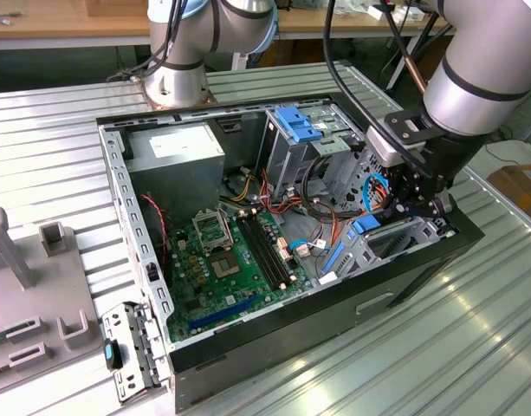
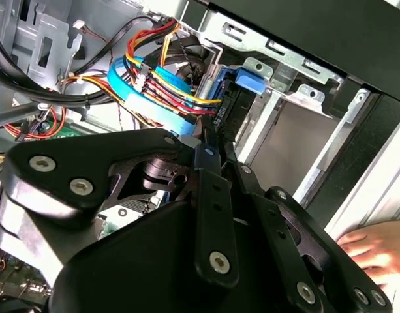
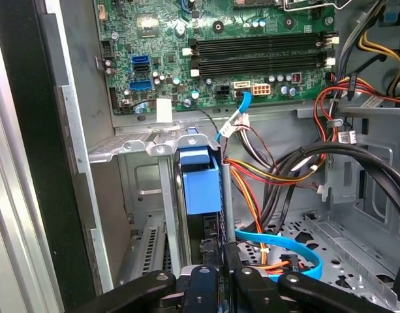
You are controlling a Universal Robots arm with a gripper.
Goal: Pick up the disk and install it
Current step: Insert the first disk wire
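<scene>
Open computer case point(image 1: 248, 347) on ribbed metal table point(image 1: 473, 347), motherboard point(image 1: 226, 260) exposed. At the exterior view's right, gripper point(image 1: 412, 206) lowered into the front drive bay; jaws nearly closed. Disk point(image 3: 201, 186) in blue carrier standing edgewise in bay slot, just beyond the fingertips, in first wrist view.

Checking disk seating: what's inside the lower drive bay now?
A blue carrier stands upright in the drive bay, claw right at it. The disk's metal body is hidden, so seating can't be confirmed.
</scene>
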